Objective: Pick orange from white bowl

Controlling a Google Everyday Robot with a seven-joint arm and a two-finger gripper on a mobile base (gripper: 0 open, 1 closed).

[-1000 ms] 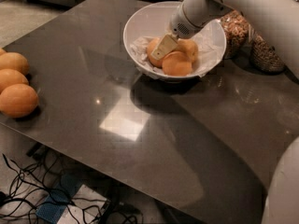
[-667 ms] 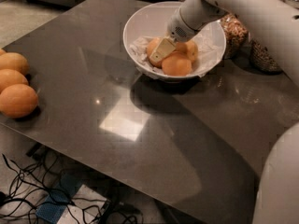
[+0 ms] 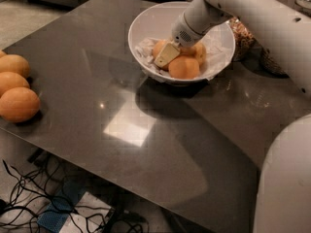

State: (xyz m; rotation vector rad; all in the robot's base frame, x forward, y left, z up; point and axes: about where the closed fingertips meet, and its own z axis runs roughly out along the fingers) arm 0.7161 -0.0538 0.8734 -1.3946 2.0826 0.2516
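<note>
The white bowl [image 3: 146, 19] stands at the back of the dark table, lined with crumpled white paper. It holds a pale yellow-orange orange [image 3: 158, 46] on its left side, a rounder deeper-orange fruit [image 3: 183, 68] in front and another fruit [image 3: 199, 53] behind. My gripper [image 3: 171, 56] reaches down into the bowl from the upper right. Its tip lies against the pale orange, between that orange and the deeper-orange fruit, and covers part of the pale orange.
Three larger oranges [image 3: 18, 104] lie in a row at the table's left edge. Glass jars of cereal [image 3: 244, 39] stand behind the bowl on the right. My white arm [image 3: 272, 23] crosses the upper right. Cables [image 3: 29, 198] lie on the floor below the front edge.
The gripper has stayed down in the bowl, shifting only slightly to the left. The fruits have not visibly moved.
</note>
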